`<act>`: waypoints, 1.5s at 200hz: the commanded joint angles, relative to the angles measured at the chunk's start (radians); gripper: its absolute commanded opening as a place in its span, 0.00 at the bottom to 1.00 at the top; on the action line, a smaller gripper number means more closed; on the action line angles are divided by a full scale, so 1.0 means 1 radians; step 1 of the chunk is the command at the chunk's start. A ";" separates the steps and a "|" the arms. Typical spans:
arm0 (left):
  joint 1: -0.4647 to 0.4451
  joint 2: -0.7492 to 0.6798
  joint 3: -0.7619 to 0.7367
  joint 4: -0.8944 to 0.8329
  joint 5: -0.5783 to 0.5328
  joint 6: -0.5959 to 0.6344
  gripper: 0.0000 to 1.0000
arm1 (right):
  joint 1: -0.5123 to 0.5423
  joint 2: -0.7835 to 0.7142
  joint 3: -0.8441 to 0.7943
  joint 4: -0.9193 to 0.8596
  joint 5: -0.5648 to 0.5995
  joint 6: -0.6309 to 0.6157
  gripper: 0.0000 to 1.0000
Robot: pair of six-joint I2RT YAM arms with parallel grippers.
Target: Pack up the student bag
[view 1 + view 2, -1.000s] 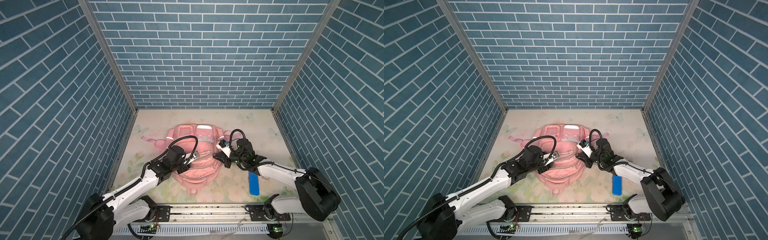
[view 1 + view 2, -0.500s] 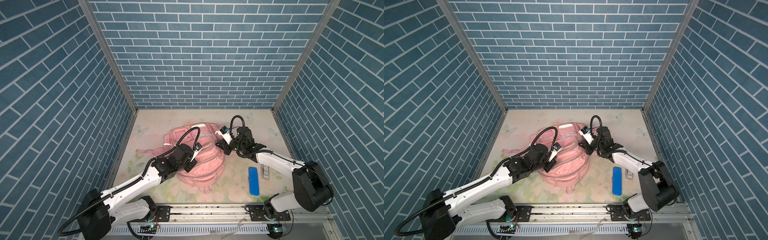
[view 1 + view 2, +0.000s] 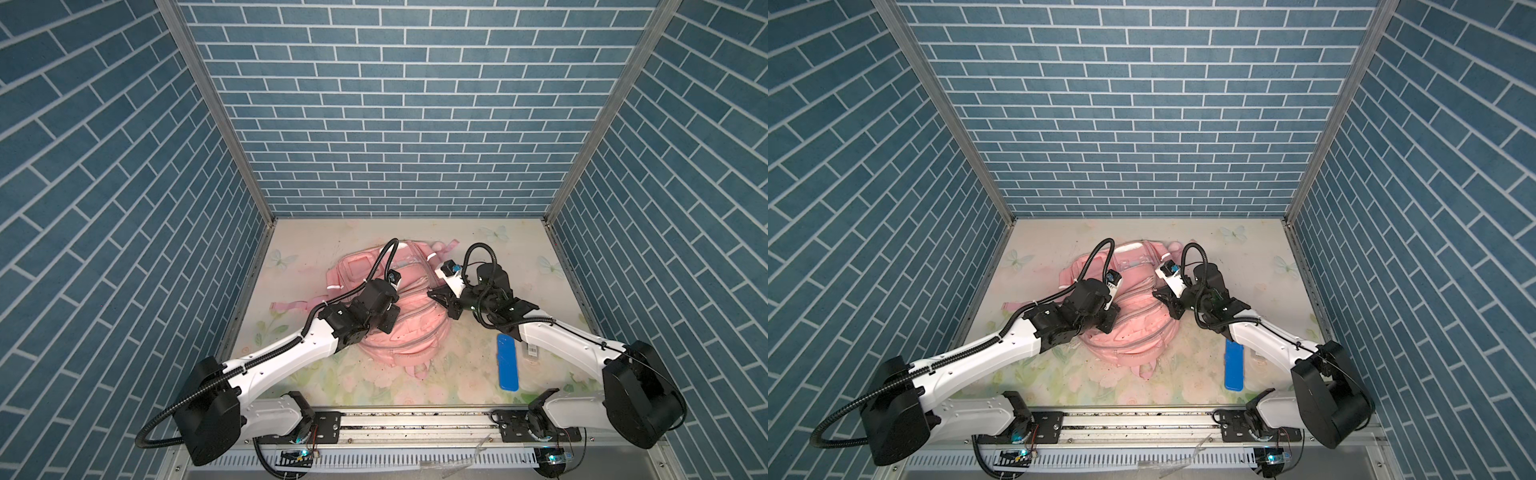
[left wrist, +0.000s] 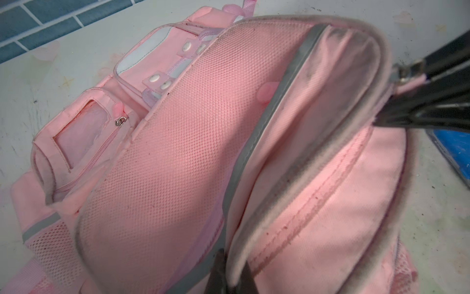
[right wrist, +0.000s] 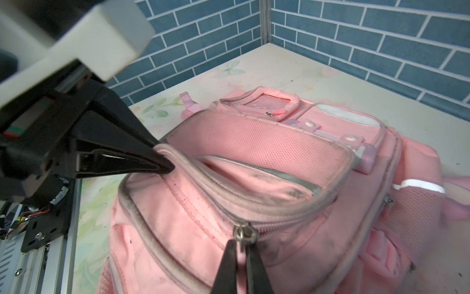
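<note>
Centre frame, left claw clamped the pocket rim of the soft pink fabric backpack; right claw, pinching its metal zip pull, likely needed a slow, straight draw.

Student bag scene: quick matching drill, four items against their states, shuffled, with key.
Items:
1. left hand
2. right hand
3. blue case
4. student bag

States:
A. flat on the table, right of the bag
B. shut on the zipper pull
C. pink, one pocket gaping open
D. shut on the pocket rim

Pairs: 1-D, 2-B, 3-A, 4-C
</note>
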 commanded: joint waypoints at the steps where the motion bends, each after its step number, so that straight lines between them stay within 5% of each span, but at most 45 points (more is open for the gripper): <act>1: 0.031 0.001 0.061 0.099 -0.052 -0.080 0.00 | 0.031 -0.014 -0.006 0.050 -0.134 0.032 0.00; 85: -0.073 -0.030 0.036 0.144 0.130 -0.205 0.00 | 0.007 0.131 0.200 -0.145 0.117 -0.046 0.00; 130: -0.064 0.020 0.084 0.222 0.170 -0.205 0.00 | 0.061 0.147 0.214 -0.184 -0.051 -0.158 0.00; 193: -0.006 0.021 0.086 0.287 0.239 -0.257 0.00 | 0.073 0.133 0.143 -0.129 -0.208 -0.124 0.00; 240: 0.017 0.032 0.084 0.322 0.262 -0.252 0.00 | 0.074 0.195 0.178 -0.163 -0.244 -0.113 0.00; 278: 0.019 0.040 0.100 0.240 0.302 -0.162 0.00 | 0.032 0.162 0.117 -0.023 -0.131 0.005 0.00; 300: 0.019 -0.035 0.042 0.202 0.294 -0.060 0.36 | 0.008 0.141 0.095 -0.005 -0.117 0.012 0.00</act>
